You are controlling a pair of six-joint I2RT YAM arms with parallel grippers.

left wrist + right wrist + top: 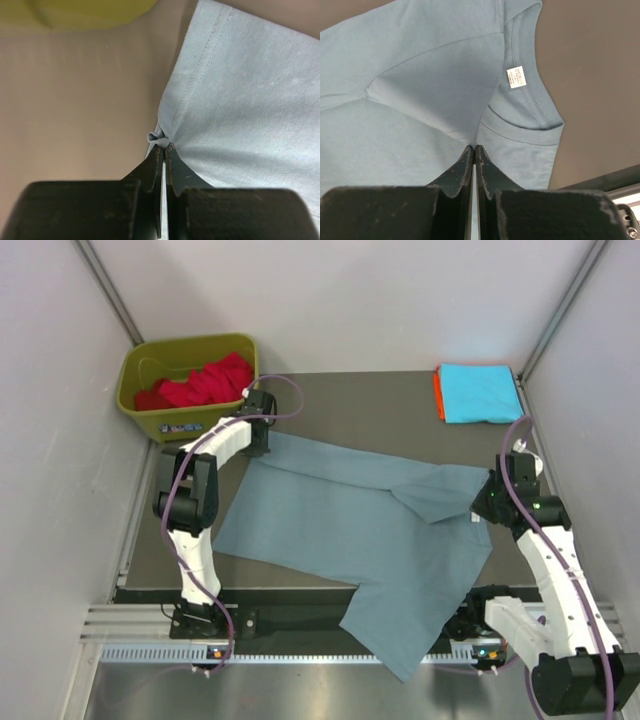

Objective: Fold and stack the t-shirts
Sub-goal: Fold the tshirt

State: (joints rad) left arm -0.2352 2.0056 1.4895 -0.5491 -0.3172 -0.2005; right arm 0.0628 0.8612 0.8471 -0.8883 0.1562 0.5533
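Grey-blue t-shirt [340, 530] lies spread across the middle of the table [350, 400], overhanging its near edge. Left gripper [163, 147] pinches a hem corner, right gripper [474, 149] pinches fabric beside the collar. The first fold looks nearly done and needs laying down and letting go.

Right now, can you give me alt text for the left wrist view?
The left gripper, jaws shut, pinches a hemmed corner of the grey-blue t-shirt, with the table to its left. A yellow-green bin edge shows top left.
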